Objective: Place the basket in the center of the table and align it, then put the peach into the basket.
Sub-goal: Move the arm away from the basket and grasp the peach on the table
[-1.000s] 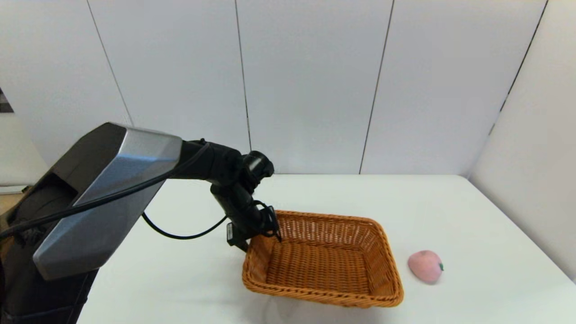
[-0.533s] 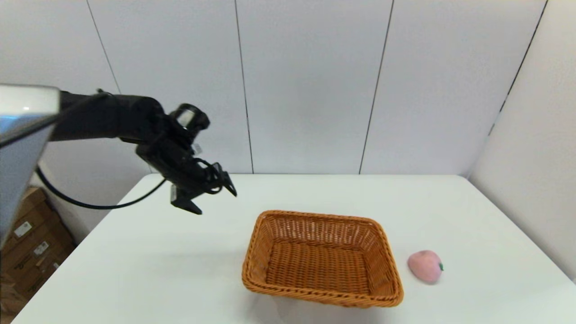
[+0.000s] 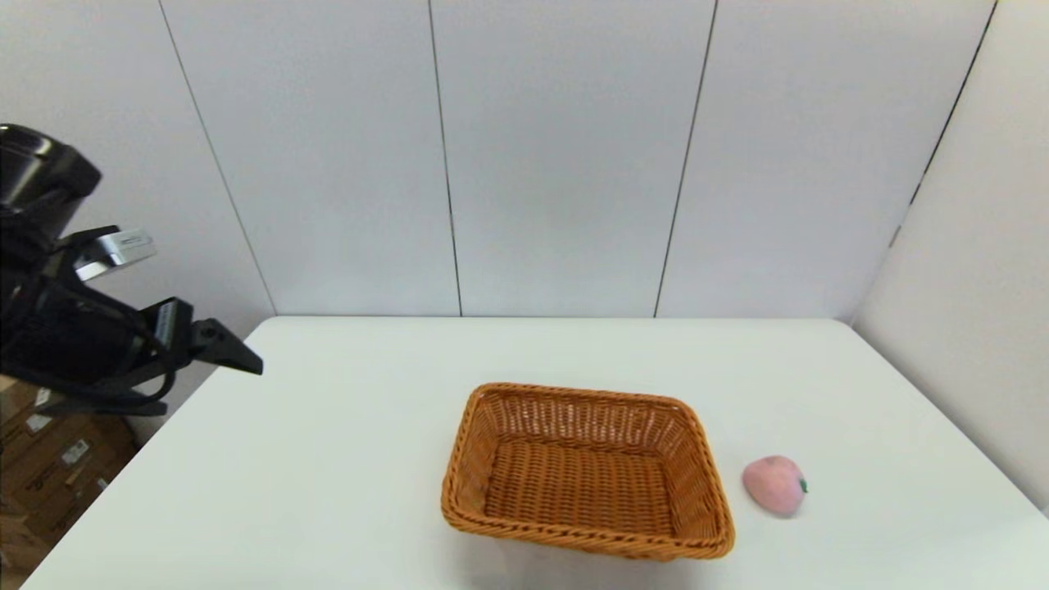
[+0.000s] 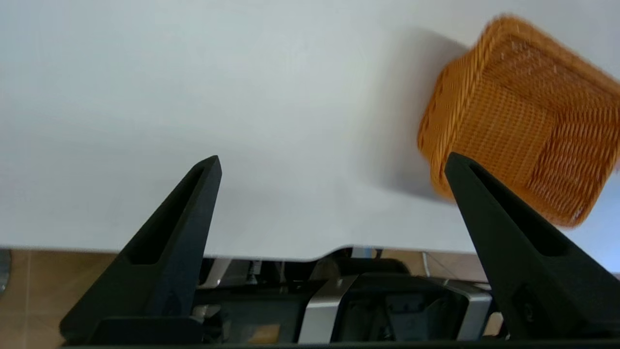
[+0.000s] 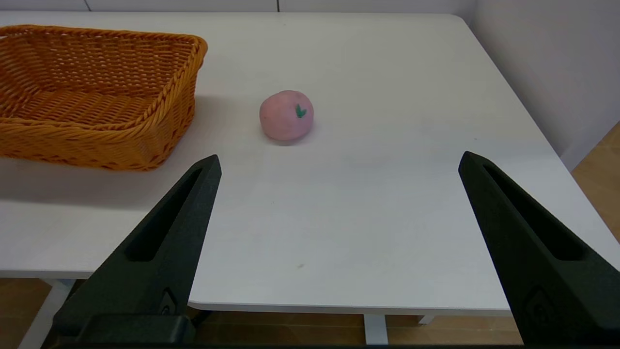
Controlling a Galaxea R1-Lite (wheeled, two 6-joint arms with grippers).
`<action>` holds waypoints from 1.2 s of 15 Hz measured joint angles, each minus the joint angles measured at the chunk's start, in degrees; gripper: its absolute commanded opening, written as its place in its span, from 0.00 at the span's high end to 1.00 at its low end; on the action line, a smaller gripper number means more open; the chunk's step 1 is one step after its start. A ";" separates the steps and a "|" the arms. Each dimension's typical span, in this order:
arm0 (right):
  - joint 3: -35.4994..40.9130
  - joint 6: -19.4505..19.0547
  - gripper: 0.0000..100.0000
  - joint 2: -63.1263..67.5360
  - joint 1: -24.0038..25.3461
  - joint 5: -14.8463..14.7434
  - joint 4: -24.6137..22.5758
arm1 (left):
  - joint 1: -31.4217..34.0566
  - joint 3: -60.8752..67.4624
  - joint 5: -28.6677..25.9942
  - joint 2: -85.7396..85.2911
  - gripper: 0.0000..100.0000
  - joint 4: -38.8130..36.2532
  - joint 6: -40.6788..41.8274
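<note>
Basket (image 3: 587,471) is sitting upright on the table (image 3: 344,459), slightly toward the near side of the tabletop's middle, its long sides running roughly across the robot's front with a small skew. Nothing is lying inside it; woven floor fully showing.

Peach (image 3: 774,484) is resting on the bare table at about 3 o'clock from the basket, just beside its right end but apart from the rim, a strip of white showing between them. Green stem mark is facing the robot's right in the head view; in the right wrist view the peach (image 5: 286,115) is showing that green mark toward the camera, with the basket (image 5: 97,97) off to one side of it.

Left gripper (image 3: 205,348) is hanging in the air at roughly 9 to 10 o'clock from the basket, over the table's left edge and well apart from the wicker. Its jaws are standing wide apart and holding nothing; the left wrist view is showing open tabletop between the two black fingers (image 4: 184,213), with the basket (image 4: 523,121) far off past one fingertip.

Right gripper (image 5: 339,165) is out of the head view, hovering off the near edge of the table at about 5 o'clock from the peach. Jaws are spread wide, nothing between them, both fingers (image 5: 503,203) clear of the peach and the basket.
</note>
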 measured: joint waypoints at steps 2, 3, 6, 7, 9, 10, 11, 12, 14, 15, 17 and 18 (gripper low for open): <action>0.00 0.00 0.00 0.00 0.00 0.00 0.00 | 0.65 8.02 0.80 -10.96 0.00 -1.10 0.74; 0.00 0.02 0.00 0.00 0.00 0.00 0.02 | 0.85 11.43 1.49 -16.14 0.00 -1.56 1.01; 0.00 0.02 0.00 0.00 0.00 0.02 0.02 | 1.06 21.16 3.10 -31.50 0.00 -2.34 2.29; 0.00 0.02 0.00 0.00 0.00 0.02 0.02 | 1.10 24.26 3.45 -36.55 0.00 -2.39 3.58; 0.00 0.02 0.00 0.00 0.00 0.04 0.02 | 1.21 30.46 4.55 -47.19 0.00 -2.78 6.28; 0.00 0.00 0.00 0.00 0.00 0.04 0.02 | 1.26 33.60 5.50 -52.20 0.00 -3.41 7.46; 0.02 0.00 0.00 0.00 0.00 0.02 0.02 | 1.27 37.60 7.08 -57.14 0.00 -5.51 8.81; 0.02 0.02 0.00 0.00 0.00 0.06 0.00 | 1.32 41.87 8.72 -61.11 0.00 -8.33 10.25; 0.02 0.05 0.00 0.00 0.00 0.09 0.00 | 1.37 50.25 12.48 -67.30 0.00 -16.55 13.17; 0.02 0.11 0.00 0.00 0.00 0.11 0.00 | 1.37 54.19 14.25 -69.82 0.00 -21.25 14.23; 0.02 0.11 0.00 0.00 0.00 0.09 0.00 | 1.37 61.06 15.51 -73.45 0.00 -30.78 15.87; 0.02 0.11 0.00 0.00 0.00 0.09 0.02 | 1.37 64.06 15.74 -75.05 0.00 -34.78 17.80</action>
